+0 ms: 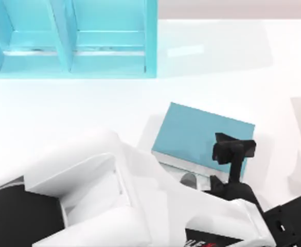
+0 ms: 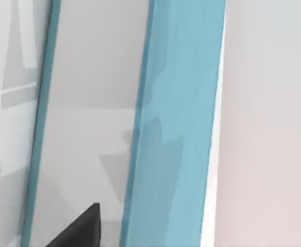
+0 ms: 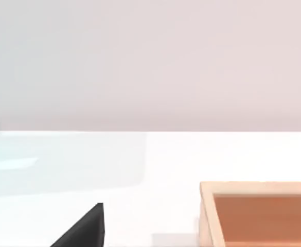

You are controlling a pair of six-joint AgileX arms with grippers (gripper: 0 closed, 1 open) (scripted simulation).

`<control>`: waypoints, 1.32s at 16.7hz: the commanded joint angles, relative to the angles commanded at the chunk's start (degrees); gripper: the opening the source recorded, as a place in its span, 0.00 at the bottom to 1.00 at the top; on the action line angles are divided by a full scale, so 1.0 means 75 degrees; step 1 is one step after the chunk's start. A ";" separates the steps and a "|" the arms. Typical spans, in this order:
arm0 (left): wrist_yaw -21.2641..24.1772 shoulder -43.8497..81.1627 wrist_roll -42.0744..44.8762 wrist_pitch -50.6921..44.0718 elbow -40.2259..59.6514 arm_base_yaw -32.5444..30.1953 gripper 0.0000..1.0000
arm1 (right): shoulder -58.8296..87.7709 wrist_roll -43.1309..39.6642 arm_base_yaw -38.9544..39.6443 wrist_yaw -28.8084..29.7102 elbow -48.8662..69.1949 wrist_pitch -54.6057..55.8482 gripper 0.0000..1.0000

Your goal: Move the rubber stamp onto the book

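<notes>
The book (image 1: 191, 133), teal-blue with white page edges, lies flat on the white table right of centre. My left gripper hangs over the book's right part, its white arm reaching in from the table's front left. One dark fingertip (image 3: 83, 229) of my right gripper shows in the right wrist view, with nothing against it. The rubber stamp is hidden or out of view. My left arm (image 1: 104, 195) rises large and white at the front left. Its wrist view has one dark fingertip (image 2: 81, 229) before a turquoise panel edge (image 2: 176, 134).
A large turquoise shelf unit (image 1: 73, 41) with compartments stands at the back left. A shallow wooden box (image 3: 263, 216) sits on the table ahead of the right gripper. Bare white table (image 1: 232, 67) stretches behind the book.
</notes>
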 joint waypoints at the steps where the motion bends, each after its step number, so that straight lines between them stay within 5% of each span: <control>1: -0.0102 -0.0025 -0.0602 -0.0715 0.0054 -0.0187 1.00 | 0.0000 0.0000 0.0000 0.0000 0.0000 0.0000 1.00; 6: -0.0573 -0.0220 -0.3205 -0.3647 0.0273 -0.1007 1.00 | 0.0000 0.0000 0.0000 0.0000 0.0000 0.0000 1.00; 10: -0.0758 -0.0383 -0.4149 -0.4630 0.0334 -0.1329 1.00 | 0.0000 0.0000 0.0000 0.0000 0.0000 0.0000 1.00; 17: -0.0708 -0.0401 -0.4105 -0.4631 0.0315 -0.1251 1.00 | 0.0000 0.0000 0.0000 0.0000 0.0000 0.0000 1.00; 22: 0.0189 -0.1481 -0.2576 -0.4106 -0.0095 -0.0256 1.00 | 0.0000 0.0000 0.0000 0.0000 0.0000 0.0000 1.00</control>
